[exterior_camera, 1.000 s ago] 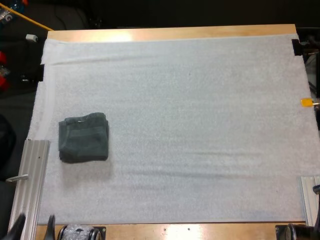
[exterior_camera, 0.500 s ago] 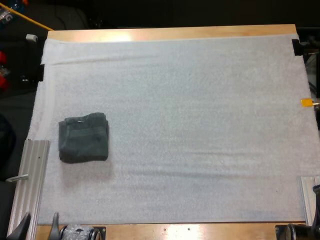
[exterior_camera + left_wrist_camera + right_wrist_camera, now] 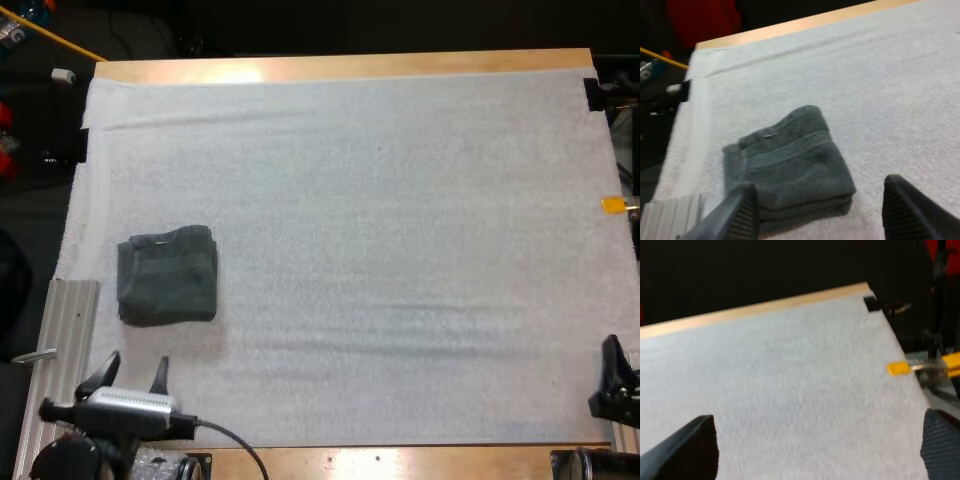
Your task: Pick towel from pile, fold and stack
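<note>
Reach toward the folded towel (image 3: pixel 168 274) was judged to be what the coming move turned on. The towel was seen lying flat on the white mat (image 3: pixel 400 250), close to the mat's left edge and nearer its near side than its far side. It was folded to a compact, nearly square pad, so no clear long axis could be made out. In the left wrist view its layered edge (image 3: pixel 790 165) was turned toward the left end effector (image 3: pixel 818 185).

The left end effector (image 3: pixel 133 368) was held over the mat's near-left corner, just short of the towel, with its fingers spread wide and nothing between them. From there the towel lay straight ahead, toward the mat's far side and slightly off to one finger's side.

The right end effector (image 3: pixel 618 380) was placed at the mat's near-right corner, well apart from the towel. Its fingers were likewise spread wide over bare mat (image 3: pixel 790 370) and held nothing. The left arm was therefore judged much the nearer, and a short forward advance and a long descent were thought enough to bracket the towel.
</note>
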{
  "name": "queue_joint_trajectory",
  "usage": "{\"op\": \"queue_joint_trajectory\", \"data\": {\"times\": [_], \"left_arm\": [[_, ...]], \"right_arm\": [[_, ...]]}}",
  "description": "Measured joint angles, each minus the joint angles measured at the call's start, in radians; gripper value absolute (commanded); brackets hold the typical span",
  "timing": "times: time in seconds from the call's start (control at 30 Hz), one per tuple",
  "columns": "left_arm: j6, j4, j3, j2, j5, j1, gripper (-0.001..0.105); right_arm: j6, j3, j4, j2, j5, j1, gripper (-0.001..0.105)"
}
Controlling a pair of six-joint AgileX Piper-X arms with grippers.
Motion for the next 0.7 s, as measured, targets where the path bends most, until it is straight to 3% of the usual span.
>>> {"op": "queue_joint_trajectory", "data": {"times": [0.27,0.7], "left_arm": [[0.000,-0.051,0.091,-0.001,0.010,0.000,0.052],[0.000,-0.062,0.095,0.002,0.015,0.000,0.052]], "right_arm": [[-0.009,0.116,-0.018,0.000,0.000,0.000,0.079],[-0.022,0.135,-0.026,0.002,0.002,0.000,0.079]]}}
